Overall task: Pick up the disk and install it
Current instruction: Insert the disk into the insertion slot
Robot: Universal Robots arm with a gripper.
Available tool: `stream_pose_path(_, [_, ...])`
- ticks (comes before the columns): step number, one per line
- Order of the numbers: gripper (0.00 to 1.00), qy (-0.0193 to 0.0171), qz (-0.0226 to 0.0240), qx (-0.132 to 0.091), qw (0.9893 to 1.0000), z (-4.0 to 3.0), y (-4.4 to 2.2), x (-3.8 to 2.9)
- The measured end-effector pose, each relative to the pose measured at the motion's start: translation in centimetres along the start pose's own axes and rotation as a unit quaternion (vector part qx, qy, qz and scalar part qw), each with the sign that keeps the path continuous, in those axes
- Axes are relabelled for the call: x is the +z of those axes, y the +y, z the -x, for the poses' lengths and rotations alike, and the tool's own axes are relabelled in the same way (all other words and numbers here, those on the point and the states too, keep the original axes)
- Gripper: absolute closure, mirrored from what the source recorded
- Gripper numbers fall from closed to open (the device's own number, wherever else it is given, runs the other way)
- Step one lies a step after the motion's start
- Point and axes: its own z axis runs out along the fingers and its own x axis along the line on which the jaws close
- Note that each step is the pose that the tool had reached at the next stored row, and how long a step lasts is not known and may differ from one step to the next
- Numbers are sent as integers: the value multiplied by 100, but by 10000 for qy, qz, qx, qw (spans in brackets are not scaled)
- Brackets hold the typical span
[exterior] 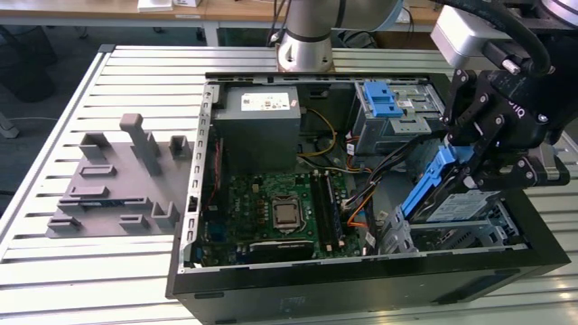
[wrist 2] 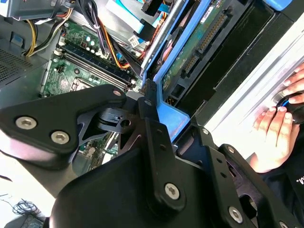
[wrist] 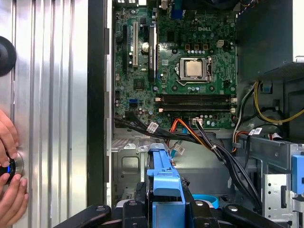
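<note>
The claw (exterior: 472, 175) is clamped on the disk (exterior: 449, 203), gripping it by the blue side rails. The disk hangs tilted inside the open computer case (exterior: 361, 284), lower end at the mouth of the metal drive cage (exterior: 470, 233) on the exterior view's right. In the first wrist view the blue rail (wrist: 164, 183) sits squarely between the fingers (wrist: 135, 211).

For this step I'd say it's all about angle. The disk needs to be levelled so both rails line up with the cage guides before any push, otherwise it'll wedge on one side. The bundle of cables (exterior: 388, 162) runs just beside the cage, so I'd watch that nothing gets trapped under the drive. I can't really tell whether the lower end is already in the guides or just resting on the rim, since the claw covers that part.

The case lies on its side on a ribbed aluminium surface (exterior: 91, 271), with a grey plastic fixture (exterior: 118, 183) right beside it on the exterior view's left. The arm's base (exterior: 307, 47) is mounted just behind the case. A person's hand (wrist 2: 275, 133) rests on the surface near the case edge, on some small round control. Beyond is a wooden surface (exterior: 226, 10) and dark floor.
</note>
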Motion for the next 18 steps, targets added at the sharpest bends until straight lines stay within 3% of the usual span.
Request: stream_pose_path(18, [64, 0, 0, 0, 10000, -3, -2, 102])
